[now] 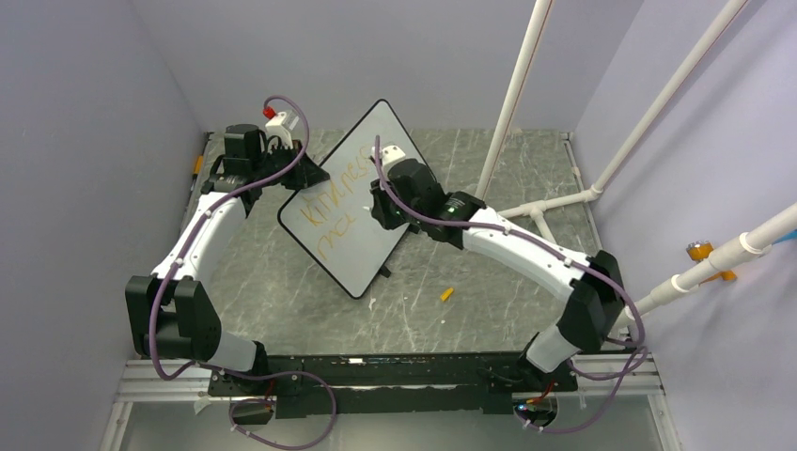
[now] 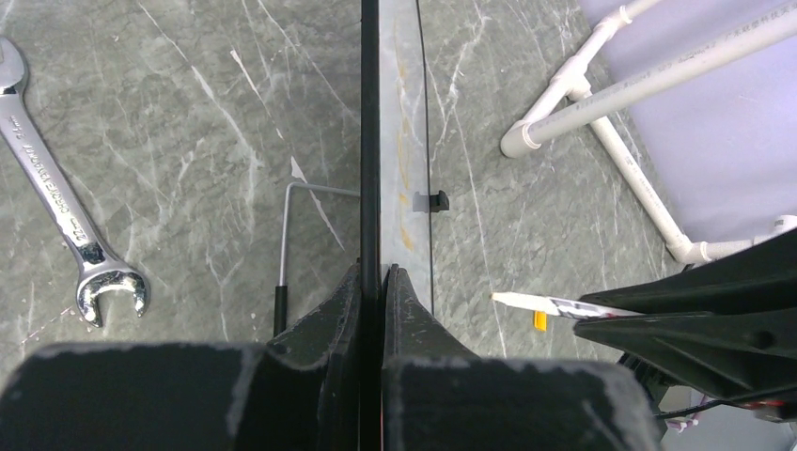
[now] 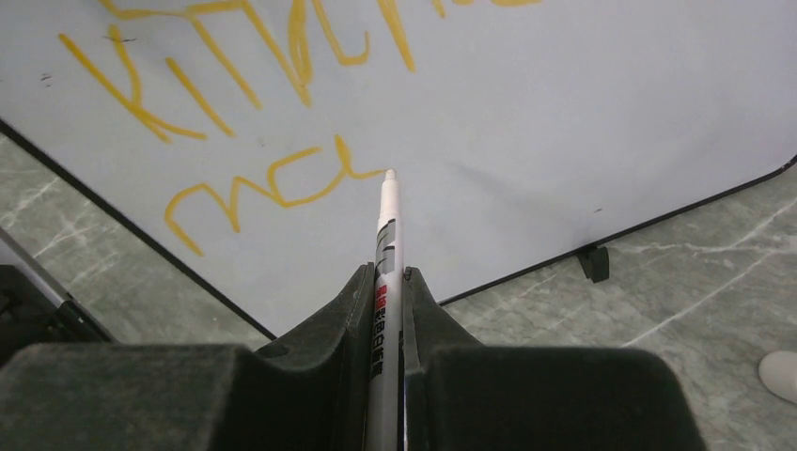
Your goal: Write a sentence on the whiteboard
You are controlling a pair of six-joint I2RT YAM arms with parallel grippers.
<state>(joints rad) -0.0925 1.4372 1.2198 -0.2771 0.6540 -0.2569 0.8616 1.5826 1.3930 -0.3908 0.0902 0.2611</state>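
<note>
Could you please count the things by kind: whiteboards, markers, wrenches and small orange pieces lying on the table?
Whiteboard: 1
Marker: 1
Wrench: 1
Small orange piece: 1
Total: 4

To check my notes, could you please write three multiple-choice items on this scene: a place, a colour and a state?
1. Where does the wrench lie? A) on the whiteboard B) on the table C) on a shelf
2. What colour is the sentence? A) orange-yellow B) blue C) black
3. What is the left gripper doing? A) open over the table B) shut on a cloth C) shut on the whiteboard's edge
Answers: 1 B, it rests on the marbled surface; 2 A, the strokes are orange-yellow; 3 C, its fingers pinch the black frame.
</note>
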